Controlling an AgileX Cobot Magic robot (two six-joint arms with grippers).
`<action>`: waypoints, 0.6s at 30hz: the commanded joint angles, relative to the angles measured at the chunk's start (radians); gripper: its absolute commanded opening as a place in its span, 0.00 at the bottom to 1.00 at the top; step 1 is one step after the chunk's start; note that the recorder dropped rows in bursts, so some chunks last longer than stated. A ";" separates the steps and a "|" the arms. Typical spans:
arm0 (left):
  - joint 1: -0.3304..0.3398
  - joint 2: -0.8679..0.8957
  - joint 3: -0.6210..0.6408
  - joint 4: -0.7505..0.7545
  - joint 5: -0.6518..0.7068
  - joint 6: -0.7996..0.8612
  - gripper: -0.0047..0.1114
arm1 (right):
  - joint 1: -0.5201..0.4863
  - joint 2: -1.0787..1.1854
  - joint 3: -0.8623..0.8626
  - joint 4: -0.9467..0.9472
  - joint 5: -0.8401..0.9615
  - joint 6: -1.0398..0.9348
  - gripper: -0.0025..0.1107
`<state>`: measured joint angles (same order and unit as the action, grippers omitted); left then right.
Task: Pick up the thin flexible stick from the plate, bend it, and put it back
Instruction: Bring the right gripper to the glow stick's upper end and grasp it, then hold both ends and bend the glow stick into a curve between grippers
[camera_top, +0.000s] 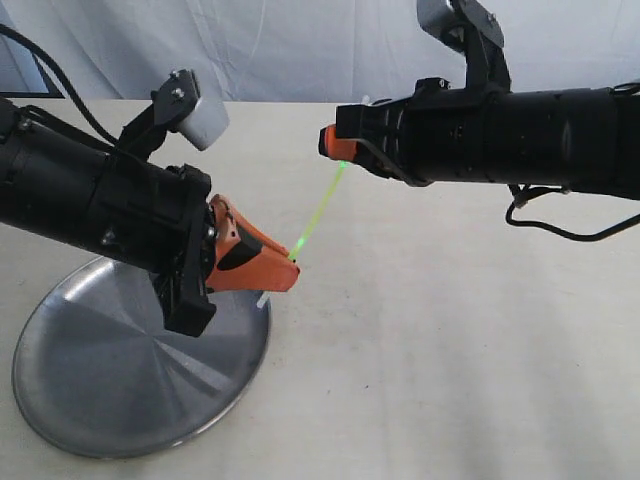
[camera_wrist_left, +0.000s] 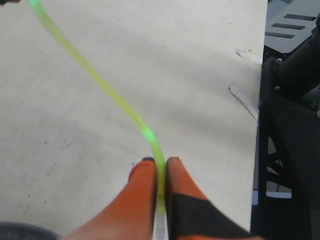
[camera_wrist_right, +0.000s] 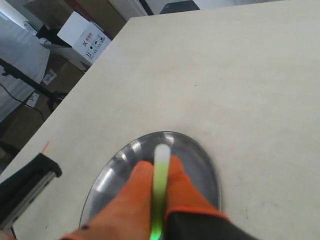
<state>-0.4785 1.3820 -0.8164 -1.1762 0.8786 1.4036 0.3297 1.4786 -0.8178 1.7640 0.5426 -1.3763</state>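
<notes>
The thin flexible stick (camera_top: 320, 208) glows bright green in mid-air, stretched between both grippers above the table. My left gripper (camera_top: 293, 270) is shut on its lower end, just past the steel plate (camera_top: 110, 390). My right gripper (camera_top: 330, 143) is shut on its upper end. Seen from the left wrist, the stick (camera_wrist_left: 100, 82) curves in a wave up from the orange fingers (camera_wrist_left: 145, 185). From the right wrist, the stick (camera_wrist_right: 161, 172) pokes out pale-tipped between the fingertips (camera_wrist_right: 137, 180), with the plate (camera_wrist_right: 112, 172) below.
Beige tabletop (camera_top: 450, 340) extends right of the plate. Table edge and black frame parts (camera_wrist_left: 290, 125) lie on one side; a white box (camera_wrist_right: 85, 35) and stands sit off the table's far edge.
</notes>
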 joint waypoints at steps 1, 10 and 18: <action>-0.005 -0.008 -0.005 -0.090 -0.020 0.073 0.04 | 0.003 0.036 0.003 -0.033 0.001 -0.041 0.01; -0.005 -0.008 -0.005 -0.105 -0.071 0.148 0.04 | 0.003 0.072 0.003 -0.027 0.017 -0.050 0.01; -0.005 -0.008 -0.005 -0.105 -0.166 0.148 0.04 | 0.003 0.074 0.003 -0.027 0.061 -0.070 0.01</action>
<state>-0.4804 1.3838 -0.8164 -1.2030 0.8040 1.5447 0.3256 1.5484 -0.8178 1.7763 0.5388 -1.4261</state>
